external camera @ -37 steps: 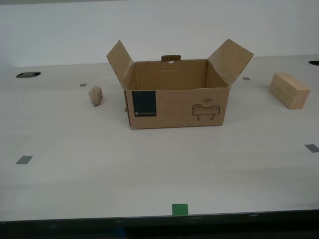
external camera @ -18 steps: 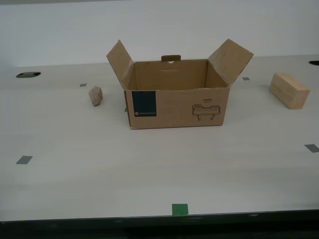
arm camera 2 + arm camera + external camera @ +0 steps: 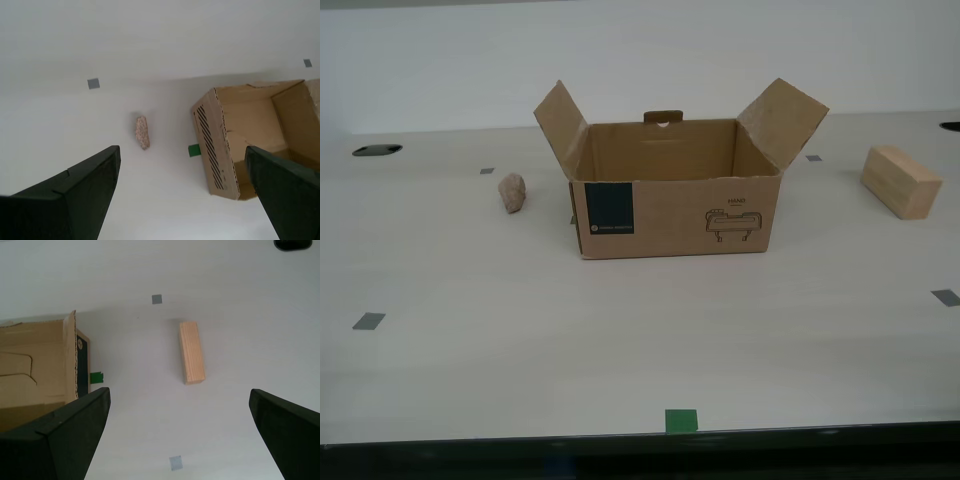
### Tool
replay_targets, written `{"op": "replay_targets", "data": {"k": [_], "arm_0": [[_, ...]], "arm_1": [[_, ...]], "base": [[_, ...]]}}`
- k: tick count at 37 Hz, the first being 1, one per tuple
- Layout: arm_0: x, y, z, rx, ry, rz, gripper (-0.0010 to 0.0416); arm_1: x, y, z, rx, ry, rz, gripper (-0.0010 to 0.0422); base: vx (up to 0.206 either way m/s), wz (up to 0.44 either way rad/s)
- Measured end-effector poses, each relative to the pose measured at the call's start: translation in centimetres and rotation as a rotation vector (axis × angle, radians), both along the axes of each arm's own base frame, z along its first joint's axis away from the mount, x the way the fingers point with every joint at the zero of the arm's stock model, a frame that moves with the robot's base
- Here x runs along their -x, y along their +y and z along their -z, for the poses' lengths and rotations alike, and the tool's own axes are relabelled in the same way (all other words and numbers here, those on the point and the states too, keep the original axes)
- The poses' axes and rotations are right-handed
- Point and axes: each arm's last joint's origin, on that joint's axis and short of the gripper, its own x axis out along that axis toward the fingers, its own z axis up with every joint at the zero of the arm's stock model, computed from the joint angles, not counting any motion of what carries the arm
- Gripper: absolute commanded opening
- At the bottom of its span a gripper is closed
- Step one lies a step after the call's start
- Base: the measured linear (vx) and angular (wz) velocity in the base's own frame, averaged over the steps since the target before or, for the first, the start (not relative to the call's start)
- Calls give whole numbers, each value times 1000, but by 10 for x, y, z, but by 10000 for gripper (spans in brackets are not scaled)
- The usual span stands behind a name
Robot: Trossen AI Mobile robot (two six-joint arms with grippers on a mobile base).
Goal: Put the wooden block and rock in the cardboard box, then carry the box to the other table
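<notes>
The cardboard box (image 3: pixel 675 215) stands open in the middle of the smooth white tabletop, flaps raised and nothing visible inside. The rock (image 3: pixel 512 192) lies on the exterior view's left of it, the wooden block (image 3: pixel 900 181) on the exterior view's right. My second gripper (image 3: pixel 185 200) is open, high above the table, with the rock (image 3: pixel 142 132) and one box (image 3: pixel 250 140) end below it. My first gripper (image 3: pixel 177 435) is open too, hovering above the wooden block (image 3: pixel 192 352) and the other box (image 3: pixel 35 365) end. Neither gripper shows in the exterior view. The other table is out of view.
Grey tape squares (image 3: pixel 368 321) mark the tabletop, and a green square (image 3: pixel 681 420) sits at its near edge. A dark hole (image 3: pixel 377 150) lies at the far side on the exterior view's left. A green tab (image 3: pixel 194 150) pokes out beside the box.
</notes>
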Motion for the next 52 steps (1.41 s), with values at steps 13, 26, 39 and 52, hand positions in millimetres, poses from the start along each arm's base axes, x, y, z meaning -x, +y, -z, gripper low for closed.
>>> {"op": "replay_targets", "data": {"k": [13,26,39,52], "arm_0": [[-3,0,-2,0,-33,-1,387],[-3,0,-2,0,-32,-2,387],[0,0,0,0,5,-2,387],[3,0,4,-9,69,10,387]], "arm_1": [[-7,1,4,-47,-7,-48,339],[-23,-1,28,-61,108,-66,339],[-42,-4,56,-76,197,-67,338],[-45,-5,58,-71,201,-73,339]], "base": [[0,0],[0,0],[0,0],[0,0]]}}
